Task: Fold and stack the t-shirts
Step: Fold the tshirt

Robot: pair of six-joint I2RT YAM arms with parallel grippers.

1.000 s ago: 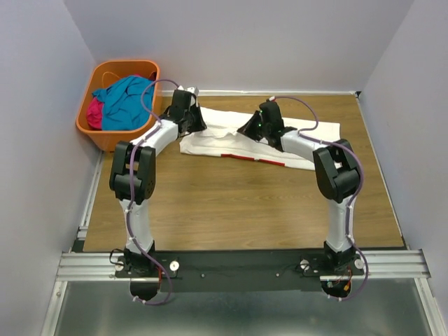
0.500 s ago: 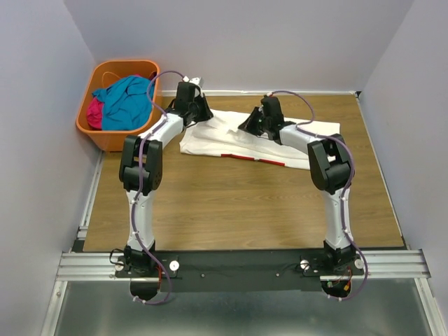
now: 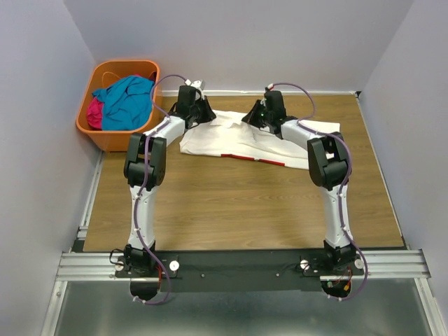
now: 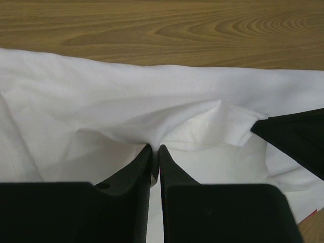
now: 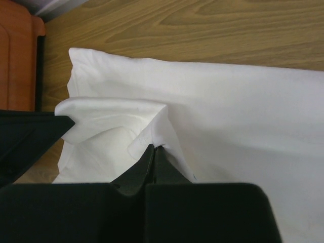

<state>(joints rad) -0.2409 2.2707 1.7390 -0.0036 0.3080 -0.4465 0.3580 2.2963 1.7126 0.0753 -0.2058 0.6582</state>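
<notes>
The white t-shirt (image 3: 238,143) lies folded across the far middle of the table, a thin red strip of its print showing at its near edge. My left gripper (image 3: 199,115) is shut on a pinch of its white cloth (image 4: 167,126) at the far left. My right gripper (image 3: 255,119) is shut on a fold of the same shirt (image 5: 152,126) near its far middle. Both hold the cloth low over the shirt. The teal-blue t-shirt (image 3: 126,98) and the magenta t-shirt (image 3: 94,112) lie bunched in the orange basket (image 3: 105,136).
The orange basket stands at the far left corner, on the wooden table (image 3: 238,210). Grey walls close in the back and both sides. The basket's edge (image 5: 17,55) shows in the right wrist view.
Both grippers have moved toward the far edge of the table, carrying the shirt's cloth with them. The arms are now stretched out further.
</notes>
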